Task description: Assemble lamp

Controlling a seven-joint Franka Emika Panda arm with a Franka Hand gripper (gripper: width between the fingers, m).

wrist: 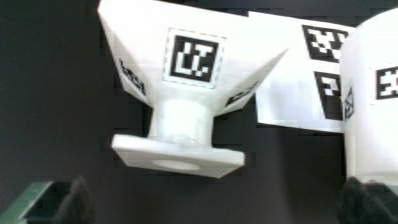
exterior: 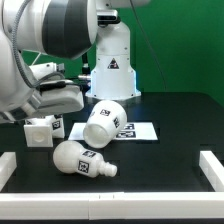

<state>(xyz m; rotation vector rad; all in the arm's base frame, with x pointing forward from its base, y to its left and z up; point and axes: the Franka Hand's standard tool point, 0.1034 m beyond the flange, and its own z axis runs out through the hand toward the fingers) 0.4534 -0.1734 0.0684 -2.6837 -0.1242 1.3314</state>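
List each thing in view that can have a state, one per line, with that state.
pincer: open, holding nothing.
base: loose on the table, nothing fitted to it.
bulb: lying on its side, loose, apart from the base.
shade: tipped on its side, partly on the marker board, not mounted.
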